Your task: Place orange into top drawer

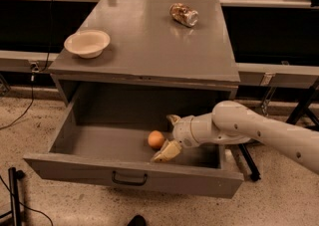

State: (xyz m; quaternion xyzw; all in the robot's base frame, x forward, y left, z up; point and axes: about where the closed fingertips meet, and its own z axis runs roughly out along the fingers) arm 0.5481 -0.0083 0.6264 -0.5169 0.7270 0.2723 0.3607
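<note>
The orange [156, 140] is a small round fruit resting on the floor of the open top drawer [130, 176], right of its middle. The drawer is pulled well out, with its dark handle at the front panel's middle. My gripper [169, 137] reaches into the drawer from the right on a white arm. Its fingers [166, 151] are spread open just right of the orange, one tip behind it and one in front. The orange lies free between and slightly left of the fingertips.
On the grey cabinet top [149, 41] a cream bowl [87, 43] stands at the left and a shiny metal can [183, 14] lies at the back right. Black stand legs [246, 163] are on the floor at the right. A cable runs along the left.
</note>
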